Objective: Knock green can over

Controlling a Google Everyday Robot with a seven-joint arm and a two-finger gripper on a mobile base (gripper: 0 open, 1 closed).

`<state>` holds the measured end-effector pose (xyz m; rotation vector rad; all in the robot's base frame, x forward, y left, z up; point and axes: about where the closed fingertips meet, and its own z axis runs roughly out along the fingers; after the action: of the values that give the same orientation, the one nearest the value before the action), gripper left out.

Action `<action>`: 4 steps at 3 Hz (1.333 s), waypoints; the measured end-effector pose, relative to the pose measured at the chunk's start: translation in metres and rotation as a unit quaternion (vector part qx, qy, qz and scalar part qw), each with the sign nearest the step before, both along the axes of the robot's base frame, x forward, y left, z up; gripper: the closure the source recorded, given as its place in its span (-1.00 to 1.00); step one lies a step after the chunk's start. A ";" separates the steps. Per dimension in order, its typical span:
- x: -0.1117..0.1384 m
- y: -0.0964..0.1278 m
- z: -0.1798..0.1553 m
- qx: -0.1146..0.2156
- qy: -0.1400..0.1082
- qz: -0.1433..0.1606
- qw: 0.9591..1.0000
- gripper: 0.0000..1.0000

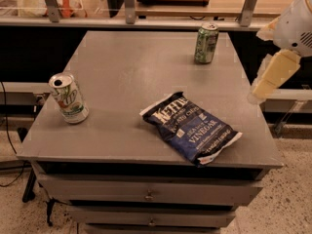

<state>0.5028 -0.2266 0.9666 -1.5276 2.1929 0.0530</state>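
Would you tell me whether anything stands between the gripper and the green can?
Nothing visible. The gripper hangs off the table's right edge, only bare surface before the green can; the chip bag lies nearer the front.

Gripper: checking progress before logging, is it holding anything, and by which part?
Nothing is held: the gripper hangs right of the table, apart from the upright green can.
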 end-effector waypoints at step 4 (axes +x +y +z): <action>0.054 0.002 -0.013 0.136 -0.040 -0.010 0.990 -1.00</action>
<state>0.5571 -0.2243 0.9539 -1.3331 2.0421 0.2688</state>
